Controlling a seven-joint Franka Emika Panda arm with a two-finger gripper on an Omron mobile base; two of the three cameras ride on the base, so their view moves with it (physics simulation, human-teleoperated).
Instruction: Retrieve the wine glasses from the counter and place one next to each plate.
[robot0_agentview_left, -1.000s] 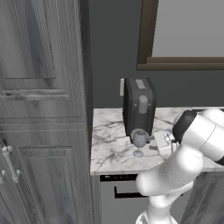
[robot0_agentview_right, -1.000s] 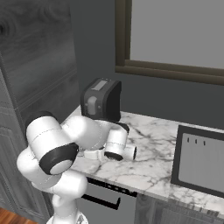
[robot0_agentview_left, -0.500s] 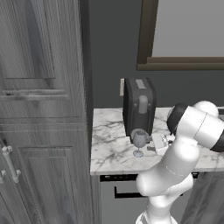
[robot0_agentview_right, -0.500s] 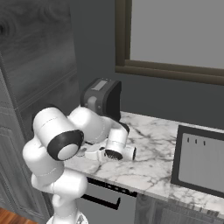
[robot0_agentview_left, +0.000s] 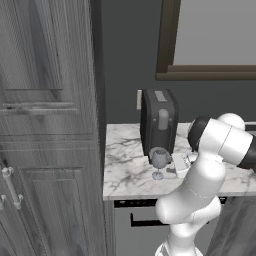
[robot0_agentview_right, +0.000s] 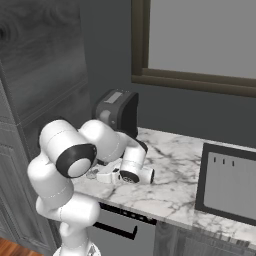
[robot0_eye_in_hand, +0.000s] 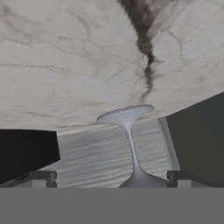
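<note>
Hand view shows the see-through grey-blue stemmed wine glass (robot0_eye_in_hand: 131, 144) between the spread jaws of the gripper (robot0_eye_in_hand: 111, 177), untouched. It stands on the white-grey marble counter (robot0_agentview_left: 125, 170) before a dark boxy appliance (robot0_agentview_left: 159, 120).

arm (robot0_agentview_left: 210, 165) folded low, jaws wide apart

Readable text: we find none on any surface.
Dark panel (robot0_agentview_right: 231, 184): three tiny marks, perhaps symbols, too small to read.
</note>
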